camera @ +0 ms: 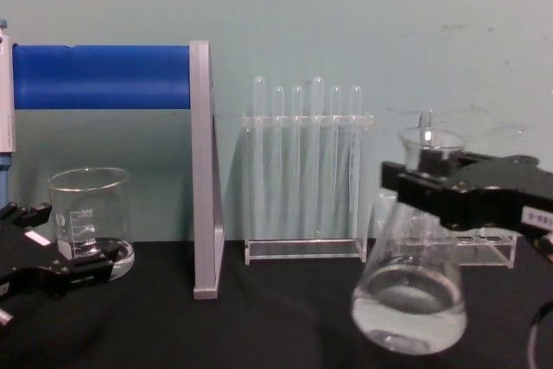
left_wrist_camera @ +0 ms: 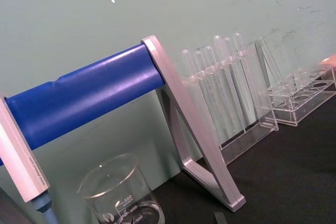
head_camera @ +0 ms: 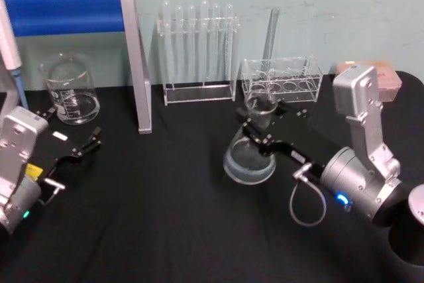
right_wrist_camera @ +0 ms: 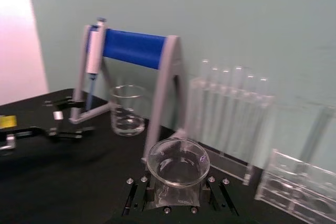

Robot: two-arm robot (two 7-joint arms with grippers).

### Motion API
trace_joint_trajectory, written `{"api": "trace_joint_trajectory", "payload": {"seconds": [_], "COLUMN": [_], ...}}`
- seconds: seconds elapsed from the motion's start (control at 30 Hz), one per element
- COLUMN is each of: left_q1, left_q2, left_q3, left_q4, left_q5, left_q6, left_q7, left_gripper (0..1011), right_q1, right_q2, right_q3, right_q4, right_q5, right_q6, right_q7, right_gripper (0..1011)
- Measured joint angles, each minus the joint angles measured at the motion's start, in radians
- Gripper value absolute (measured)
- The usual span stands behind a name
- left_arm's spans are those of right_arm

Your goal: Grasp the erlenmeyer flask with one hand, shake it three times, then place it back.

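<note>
The erlenmeyer flask (head_camera: 248, 158) is clear glass with a little clear liquid in its wide base, right of the table's middle. My right gripper (head_camera: 259, 121) reaches in from the right and is shut on its narrow neck just under the flared rim. From the chest, the flask (camera: 410, 300) hangs below the black jaws of the right gripper (camera: 429, 186), slightly tilted; whether its base touches the cloth I cannot tell. The right wrist view looks down on the flask's mouth (right_wrist_camera: 178, 160). My left gripper (head_camera: 73, 125) rests open at the left, near the beaker.
A glass beaker (head_camera: 69, 91) stands at the back left under a blue-barred pipette stand (head_camera: 66, 11) holding a pipette (head_camera: 10, 41). A rack of test tubes (head_camera: 199, 57) and a low clear rack (head_camera: 281, 79) line the back. Black cloth covers the table.
</note>
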Motion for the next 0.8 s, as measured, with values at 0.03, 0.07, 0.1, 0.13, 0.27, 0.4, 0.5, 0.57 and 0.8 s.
{"api": "trace_joint_trajectory", "payload": {"seconds": [0.03, 0.07, 0.1, 0.13, 0.27, 0.4, 0.5, 0.57, 0.8], "left_q1": [0.0, 0.0, 0.0, 0.0, 0.0, 0.0, 0.0, 0.0, 0.0], "left_q2": [0.0, 0.0, 0.0, 0.0, 0.0, 0.0, 0.0, 0.0, 0.0], "left_q3": [0.0, 0.0, 0.0, 0.0, 0.0, 0.0, 0.0, 0.0, 0.0], "left_q4": [0.0, 0.0, 0.0, 0.0, 0.0, 0.0, 0.0, 0.0, 0.0], "left_q5": [0.0, 0.0, 0.0, 0.0, 0.0, 0.0, 0.0, 0.0, 0.0], "left_q6": [0.0, 0.0, 0.0, 0.0, 0.0, 0.0, 0.0, 0.0, 0.0], "left_q7": [0.0, 0.0, 0.0, 0.0, 0.0, 0.0, 0.0, 0.0, 0.0], "left_gripper": [1001, 1001, 1001, 1001, 1001, 1001, 1001, 1001, 1001], "right_q1": [-0.003, -0.005, -0.009, -0.012, -0.021, -0.03, -0.037, -0.039, -0.04], "right_q2": [0.002, 0.004, 0.008, 0.011, 0.023, 0.037, 0.05, 0.054, 0.064], "right_q3": [-0.006, -0.01, -0.019, -0.024, -0.045, -0.064, -0.084, -0.089, -0.101], "right_q4": [-0.005, -0.01, -0.019, -0.024, -0.043, -0.062, -0.075, -0.08, -0.085], "right_q5": [0.003, 0.004, 0.009, 0.012, 0.022, 0.031, 0.039, 0.042, 0.049], "right_q6": [0.0, 0.0, 0.001, 0.001, 0.002, 0.002, 0.001, 0.0, -0.002], "right_q7": [0.004, 0.007, 0.014, 0.017, 0.029, 0.042, 0.053, 0.056, 0.051], "right_gripper": [449, 450, 449, 449, 449, 449, 449, 449, 449]}}
